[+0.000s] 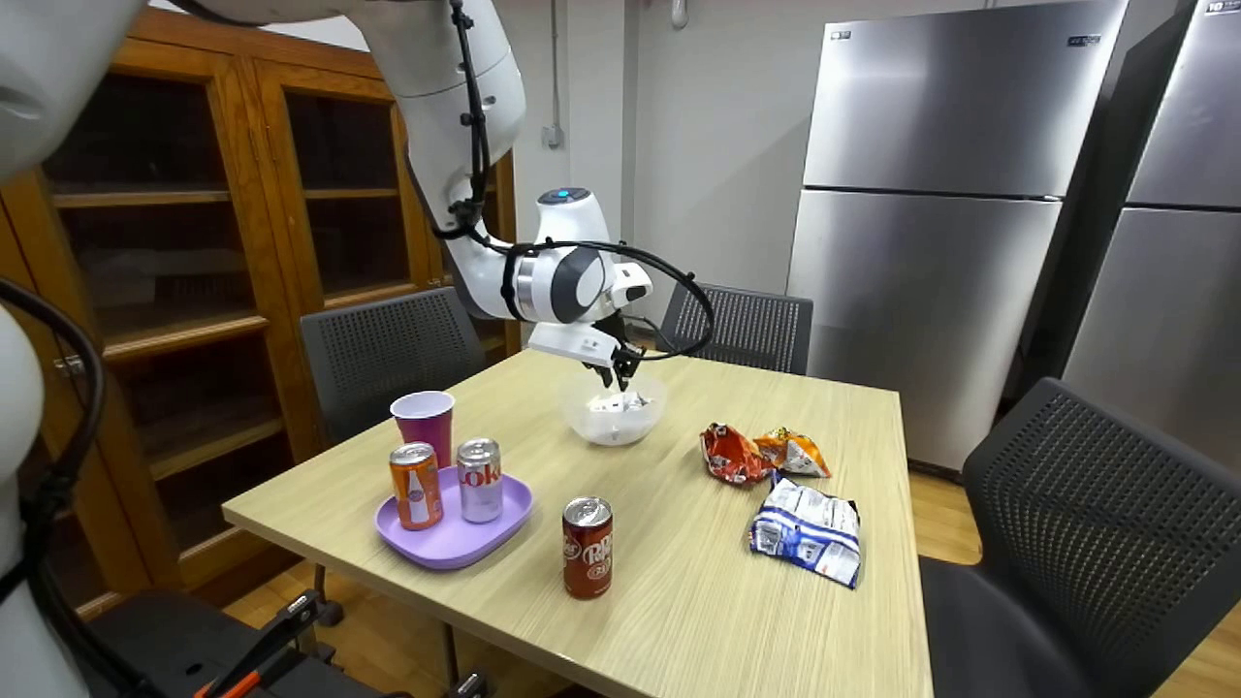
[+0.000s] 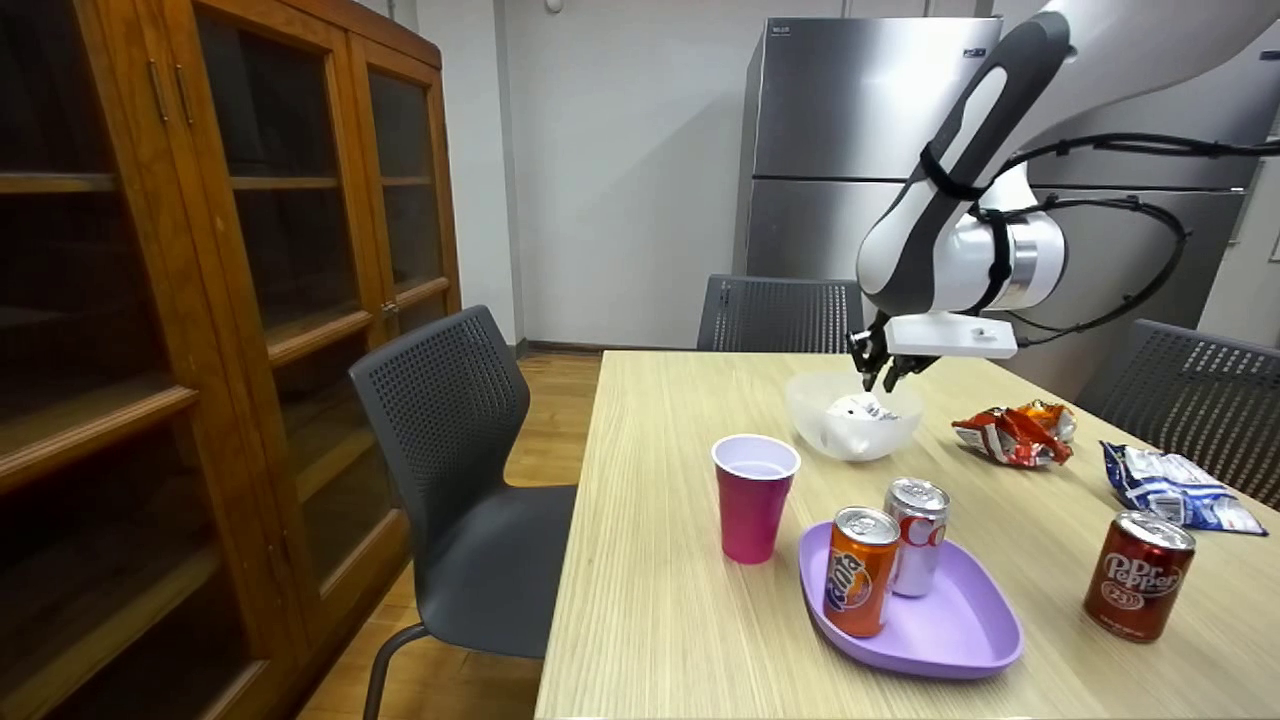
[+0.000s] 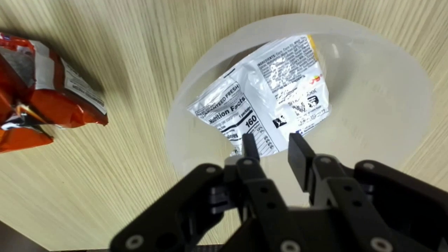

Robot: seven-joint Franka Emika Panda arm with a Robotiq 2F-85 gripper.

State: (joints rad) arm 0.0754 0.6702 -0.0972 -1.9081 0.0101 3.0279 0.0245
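White snack bag [image 3: 269,101] lies inside the frosted bowl [image 3: 381,115] on the tabletop [image 1: 659,504]; fingers [image 3: 250,147] stand parted above the bag, though contact with its edge cannot be judged for certain; crumpled red bag [image 1: 734,454] lies near the bowl; purple tray [image 2: 960,620] bears two cans [image 2: 862,580]

Packet [image 3: 267,96] reads "160"; orange can [image 2: 861,575], "Fanta"; maroon can [image 2: 1139,580], "Dr Pepper".

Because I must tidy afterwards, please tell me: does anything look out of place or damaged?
Slightly untidy: a red foil bag and an orange foil bag lie crumpled on the pale wooden table, as if discarded, while a white printed bag lies in the translucent round bowl.
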